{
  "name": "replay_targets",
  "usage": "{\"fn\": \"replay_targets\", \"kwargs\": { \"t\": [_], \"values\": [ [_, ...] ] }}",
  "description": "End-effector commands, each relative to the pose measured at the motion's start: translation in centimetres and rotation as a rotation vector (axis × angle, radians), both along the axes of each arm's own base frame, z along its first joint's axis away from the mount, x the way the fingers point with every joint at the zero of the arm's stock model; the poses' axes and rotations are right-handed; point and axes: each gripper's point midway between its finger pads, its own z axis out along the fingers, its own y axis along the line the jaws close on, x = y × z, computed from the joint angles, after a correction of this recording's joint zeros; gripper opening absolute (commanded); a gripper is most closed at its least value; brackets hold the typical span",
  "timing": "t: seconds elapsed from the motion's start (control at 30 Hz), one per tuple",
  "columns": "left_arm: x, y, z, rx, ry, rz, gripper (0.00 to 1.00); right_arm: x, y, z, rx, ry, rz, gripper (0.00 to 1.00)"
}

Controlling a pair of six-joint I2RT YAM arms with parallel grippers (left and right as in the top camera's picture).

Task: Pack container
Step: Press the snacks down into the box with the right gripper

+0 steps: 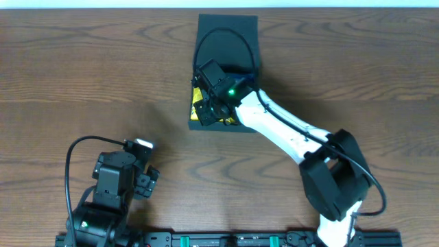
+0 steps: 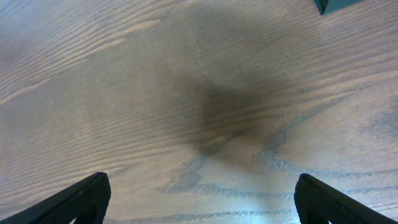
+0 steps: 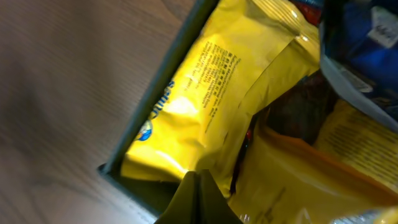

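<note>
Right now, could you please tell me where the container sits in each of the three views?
Overhead: container top centre, partly under the right arm.
Left wrist: only its teal corner at the top right edge.
Right wrist: its wall runs diagonally, top centre to lower left, packets inside.
Shared landmark: the wood table, in all three.

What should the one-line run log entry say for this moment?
left gripper: open above brown wooden table | right gripper: shut, over square dark cardboard container | contents: yellow foil snack packets
</note>
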Motion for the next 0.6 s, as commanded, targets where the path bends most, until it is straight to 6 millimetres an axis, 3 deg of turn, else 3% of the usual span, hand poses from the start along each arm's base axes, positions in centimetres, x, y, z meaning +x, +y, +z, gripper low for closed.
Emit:
{"fn": "replay_targets", "kwargs": {
  "t": [0.0,0.17,0.37,0.57],
  "values": [
    [0.0,0.4,0.1,0.017,-0.004,0.007,0.95,-0.1,0.7,-0.2,0.023,0.002,0.012,0.02],
    [0.0,0.4,0.1,0.017,-0.004,0.007,0.95,-1.8,1.7,-0.8,0.08,0.084,0.034,0.02],
    [0.0,0.4,0.1,0.017,-0.004,0.007,0.95,-5.3,0.6,-3.5,0.027,0.195,0.045,0.01],
    [0.0,0.4,0.1,0.017,-0.004,0.007,0.95,-8.3,-0.9,-4.4,-0.051,0.304,0.061,0.02]
  ]
}}
